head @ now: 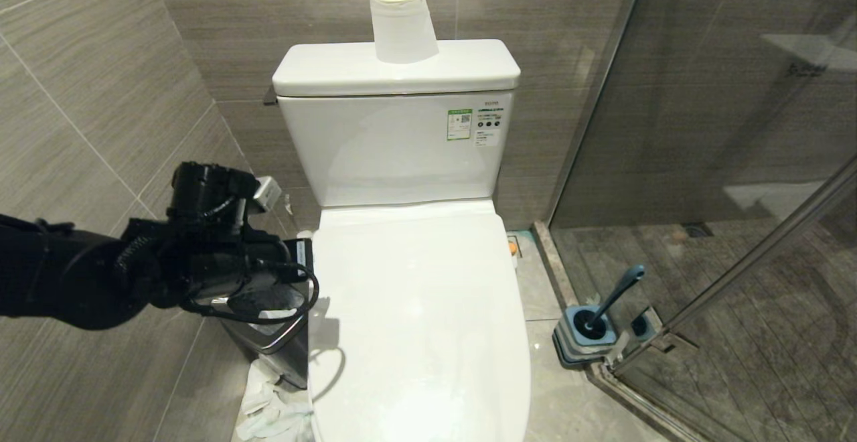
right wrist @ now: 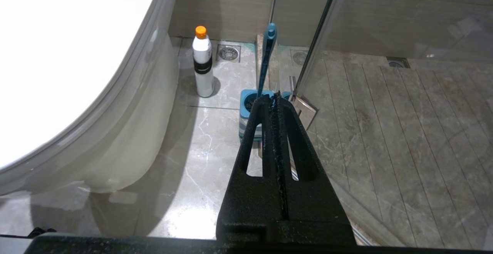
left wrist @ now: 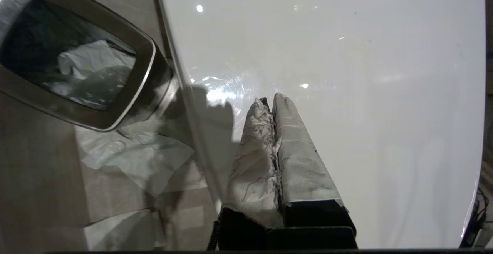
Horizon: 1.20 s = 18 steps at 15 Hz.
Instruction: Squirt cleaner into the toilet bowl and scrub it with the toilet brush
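The left arm [head: 60, 281] is matte black, with looping black cables and a small silver block at its wrist's 1 o'clock. The left end effector [left wrist: 268, 102] wears grey tape-like wrapping; the right end effector [right wrist: 272, 99] is bare black, with slotted fingers.

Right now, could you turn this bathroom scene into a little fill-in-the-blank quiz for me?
1. The toilet has its lid ____.
2. The paper roll stands on top of the ____.
3. The cleaner bottle has a cap coloured ____.
4. The toilet brush stands in its holder on the ____.

Missing words: closed; tank; orange; floor
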{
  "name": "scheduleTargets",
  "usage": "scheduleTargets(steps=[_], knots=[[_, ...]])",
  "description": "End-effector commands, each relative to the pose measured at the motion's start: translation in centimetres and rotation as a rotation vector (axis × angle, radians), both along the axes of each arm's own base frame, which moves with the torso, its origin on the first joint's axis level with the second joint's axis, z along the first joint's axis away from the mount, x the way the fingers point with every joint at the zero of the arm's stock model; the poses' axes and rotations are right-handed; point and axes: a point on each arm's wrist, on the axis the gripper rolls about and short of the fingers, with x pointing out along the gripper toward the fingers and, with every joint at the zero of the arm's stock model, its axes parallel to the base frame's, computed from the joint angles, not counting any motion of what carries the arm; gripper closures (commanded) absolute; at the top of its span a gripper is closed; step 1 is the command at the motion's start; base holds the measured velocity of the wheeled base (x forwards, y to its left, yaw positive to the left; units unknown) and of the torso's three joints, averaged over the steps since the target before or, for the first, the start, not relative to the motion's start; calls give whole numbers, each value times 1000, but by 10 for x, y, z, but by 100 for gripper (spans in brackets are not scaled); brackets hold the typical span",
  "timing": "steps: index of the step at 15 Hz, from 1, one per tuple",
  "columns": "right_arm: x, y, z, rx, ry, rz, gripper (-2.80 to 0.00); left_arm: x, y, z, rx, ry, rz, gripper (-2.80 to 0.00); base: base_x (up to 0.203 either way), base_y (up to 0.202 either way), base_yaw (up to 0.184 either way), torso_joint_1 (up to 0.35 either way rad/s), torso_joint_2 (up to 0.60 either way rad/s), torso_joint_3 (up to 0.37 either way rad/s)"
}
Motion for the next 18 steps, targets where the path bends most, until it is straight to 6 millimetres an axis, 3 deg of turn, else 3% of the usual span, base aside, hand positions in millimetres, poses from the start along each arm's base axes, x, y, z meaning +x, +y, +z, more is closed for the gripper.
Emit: scheduleTargets(steps=[1, 5, 8, 10, 13, 15, 18], knots=[[0, 0, 0, -1, 1, 1, 0, -20, 14, 48, 37, -25, -4, 0, 0, 0, 0, 0, 0, 0], [0, 0, 0, -1, 1, 1, 0, -54, 41, 93, 238, 22, -70, 0, 0, 0, 0, 0, 0, 0], [0, 0, 0, -1, 1, 1, 0, -71, 49, 128, 253, -49, -48, 0, 0, 0, 0, 0, 0, 0], [0, 0, 0, -1, 1, 1, 0, -98, 59, 153, 256, -115, -15, 0, 0, 0, 0, 0, 0, 0], [0, 0, 0, -1, 1, 1, 0, -164, 74, 185, 234, -281, 29, 0, 0, 0, 0, 0, 0, 0], [0, 0, 0, -1, 1, 1, 0, -217, 86, 199, 215, -412, 64, 0, 0, 0, 0, 0, 0, 0], [0, 0, 0, -1, 1, 1, 0, -295, 101, 199, 214, -568, 122, 0, 0, 0, 0, 0, 0, 0]])
